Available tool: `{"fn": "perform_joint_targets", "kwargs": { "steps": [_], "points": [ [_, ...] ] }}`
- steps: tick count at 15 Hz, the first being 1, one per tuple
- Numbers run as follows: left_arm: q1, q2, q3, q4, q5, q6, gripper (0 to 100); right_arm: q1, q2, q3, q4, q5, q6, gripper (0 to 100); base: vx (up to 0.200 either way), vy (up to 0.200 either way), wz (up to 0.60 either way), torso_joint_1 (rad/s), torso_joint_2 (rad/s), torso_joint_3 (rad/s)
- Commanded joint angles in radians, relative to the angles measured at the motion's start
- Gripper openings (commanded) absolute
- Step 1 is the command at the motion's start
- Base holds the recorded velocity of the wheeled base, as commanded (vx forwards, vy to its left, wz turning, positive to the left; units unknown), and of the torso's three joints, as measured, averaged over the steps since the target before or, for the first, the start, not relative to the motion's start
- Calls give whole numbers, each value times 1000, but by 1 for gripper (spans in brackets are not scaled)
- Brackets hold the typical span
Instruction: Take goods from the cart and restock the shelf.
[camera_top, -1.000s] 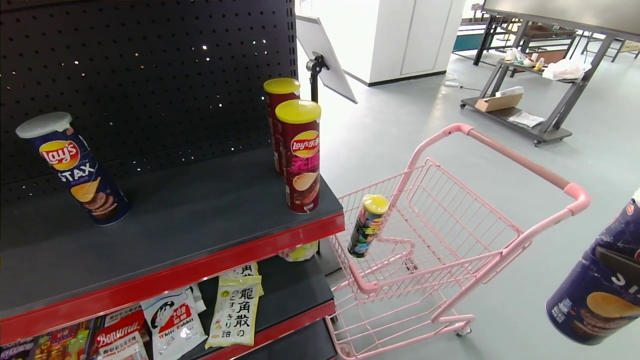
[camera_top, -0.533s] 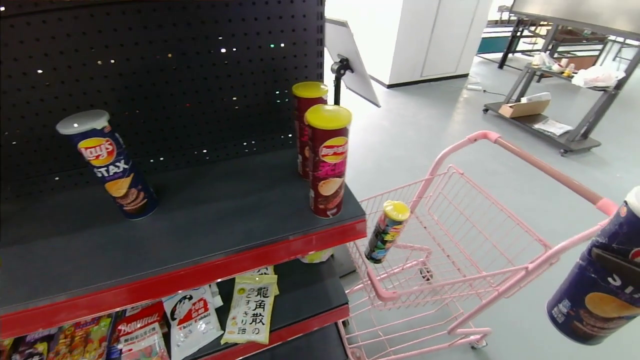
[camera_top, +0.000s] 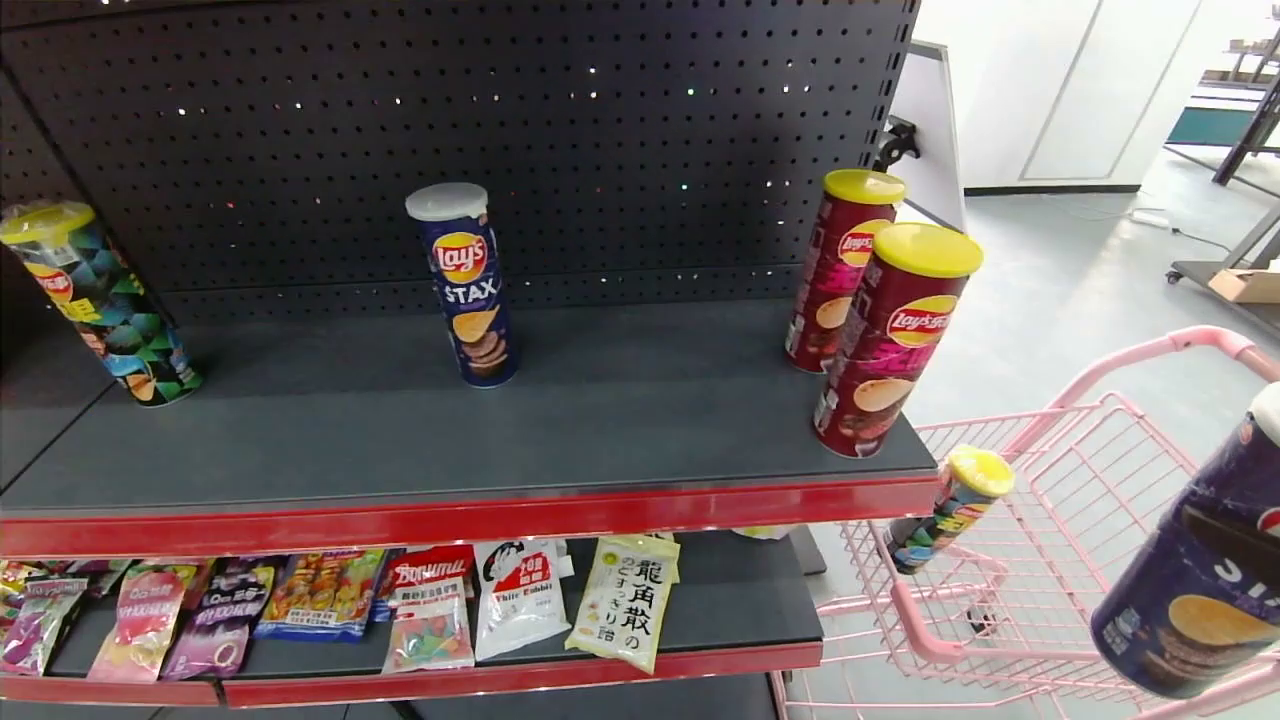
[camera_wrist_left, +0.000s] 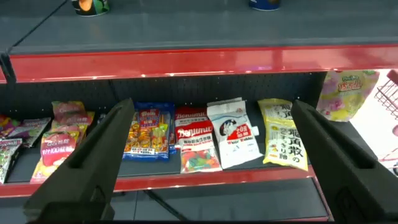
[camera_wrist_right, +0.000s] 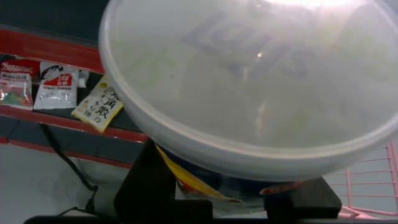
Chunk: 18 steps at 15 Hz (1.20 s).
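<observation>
My right gripper is shut on a dark blue chip can, held tilted in the air above the pink cart at the far right of the head view. The can's clear lid faces the right wrist camera, with dark fingers pressed on both sides. Another colourful can with a yellow lid leans inside the cart. My left gripper is open with nothing in it, level with the lower shelf of snack bags.
The upper shelf carries a matching blue can in the middle, two maroon cans at its right end and a patterned can at the left. Bare shelf lies between them. Snack bags fill the lower shelf.
The head camera has swung toward the shelf, so the whole picture has slid right. The held blue can keeps its place at the right edge.
</observation>
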Motion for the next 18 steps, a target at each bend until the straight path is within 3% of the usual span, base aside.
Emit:
{"fn": "perform_joint_targets", "kwargs": {
  "steps": [1,2,4,8,10,14,18],
  "points": [
    [-1,1,-1,0,0,0,100,7,-52,23,0,20,3,0,0,0,0,0,0,0],
    [-1,1,1,0,0,0,100,7,-61,31,0,43,3,0,0,0,0,0,0,0],
    [-1,1,-1,0,0,0,100,5,-79,36,0,192,3,0,0,100,0,1,-1,-1],
    [-1,1,1,0,0,1,100,22,-53,22,0,215,-37,0,0,200,0,4,-2,-2],
    [-1,1,-1,0,0,0,100,82,-56,26,-1,307,-29,0,0,200,0,2,2,5],
    [-1,1,1,0,0,1,100,88,-56,23,-1,448,-29,0,0,200,0,2,6,1],
    [-1,1,1,0,0,1,100,91,-56,23,-1,453,-29,0,0,200,0,0,1,1]
  ]
}}
